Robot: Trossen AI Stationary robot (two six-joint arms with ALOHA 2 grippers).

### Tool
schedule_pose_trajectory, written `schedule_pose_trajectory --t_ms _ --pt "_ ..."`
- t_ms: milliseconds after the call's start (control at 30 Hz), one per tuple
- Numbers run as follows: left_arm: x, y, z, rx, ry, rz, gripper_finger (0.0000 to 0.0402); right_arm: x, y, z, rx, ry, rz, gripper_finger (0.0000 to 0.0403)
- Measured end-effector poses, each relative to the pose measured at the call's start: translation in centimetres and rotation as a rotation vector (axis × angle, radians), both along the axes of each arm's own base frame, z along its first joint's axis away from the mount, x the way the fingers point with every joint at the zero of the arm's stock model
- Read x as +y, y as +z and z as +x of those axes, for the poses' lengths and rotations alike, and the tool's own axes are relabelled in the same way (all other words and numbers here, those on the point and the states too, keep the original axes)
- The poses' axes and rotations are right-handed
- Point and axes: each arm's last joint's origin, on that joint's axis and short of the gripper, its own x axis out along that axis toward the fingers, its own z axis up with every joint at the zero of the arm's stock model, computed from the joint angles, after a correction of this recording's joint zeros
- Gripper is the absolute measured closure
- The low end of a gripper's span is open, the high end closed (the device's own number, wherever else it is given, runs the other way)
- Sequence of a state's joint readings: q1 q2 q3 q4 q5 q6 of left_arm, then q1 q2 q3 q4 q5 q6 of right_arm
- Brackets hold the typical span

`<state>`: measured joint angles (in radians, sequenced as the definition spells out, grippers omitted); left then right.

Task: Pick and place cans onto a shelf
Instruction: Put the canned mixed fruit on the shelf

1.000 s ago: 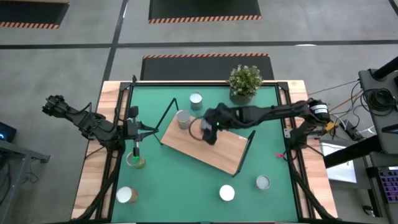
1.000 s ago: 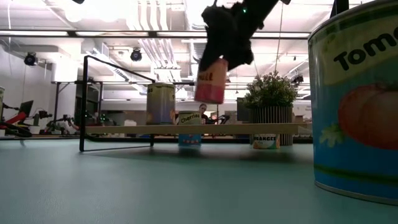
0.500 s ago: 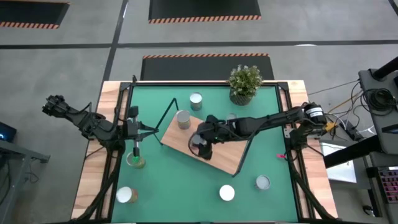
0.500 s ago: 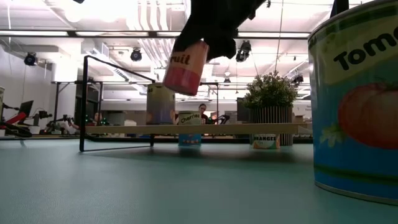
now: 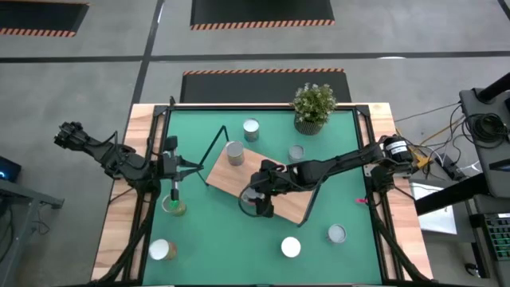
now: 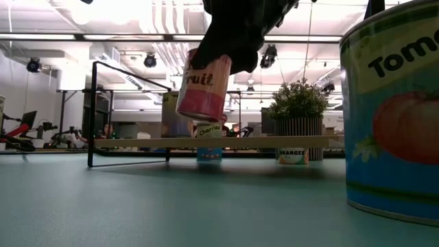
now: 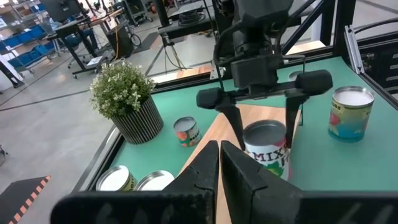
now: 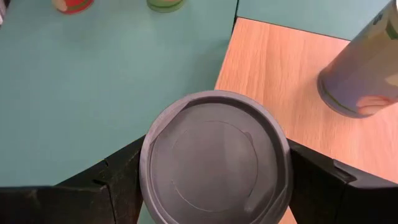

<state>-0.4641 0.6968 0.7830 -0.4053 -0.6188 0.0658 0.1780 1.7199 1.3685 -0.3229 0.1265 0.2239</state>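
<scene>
My right gripper [image 5: 259,198] is shut on a pink can [image 6: 204,86] labelled "Fruit". It holds the can over the near left edge of the shelf [image 5: 279,191], a light-wood board on black wire loops. The can's grey round end fills the right wrist view [image 8: 216,158]. A silvery-topped can [image 5: 234,152] stands on the shelf's far left part. My left gripper [image 5: 195,166] is shut and empty at the mat's left side, above a green-topped can [image 5: 173,206]. My right gripper pinches the can's side wall near its upper end [image 8: 149,171] between its two fingers [image 8: 118,186], one on each side. The fingers come from above, pointing down. The can hangs below them, slightly tilted, lifted clear of the shelf and mat.
A potted plant [image 5: 313,105] stands at the far edge. Cans stand on the green mat at the far side [image 5: 251,128], right of the shelf [image 5: 296,152], and near the front [image 5: 336,233] [image 5: 290,247] [image 5: 162,249]. A tomato can [image 6: 394,116] fills the low view's right.
My right gripper has carried the pink can from over the middle of the shelf toward the table's near edge and a little left, to the shelf's near left edge. The can has stayed clear of the board.
</scene>
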Motion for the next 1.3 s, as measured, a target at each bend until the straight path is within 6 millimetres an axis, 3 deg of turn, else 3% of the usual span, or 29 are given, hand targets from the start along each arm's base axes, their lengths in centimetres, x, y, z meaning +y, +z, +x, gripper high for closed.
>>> schedule_pose_trajectory --t_ms 1133,1300 --pt "0.0 0.0 0.0 0.0 0.0 0.0 0.0402 -0.2 -1.2 -0.6 0.064 -0.027 -0.034 0.0112" --pt "0.0 0.0 0.0 0.0 0.0 0.0 0.0402 -0.2 -1.2 -0.6 0.06 -0.04 -0.047 0.0096"
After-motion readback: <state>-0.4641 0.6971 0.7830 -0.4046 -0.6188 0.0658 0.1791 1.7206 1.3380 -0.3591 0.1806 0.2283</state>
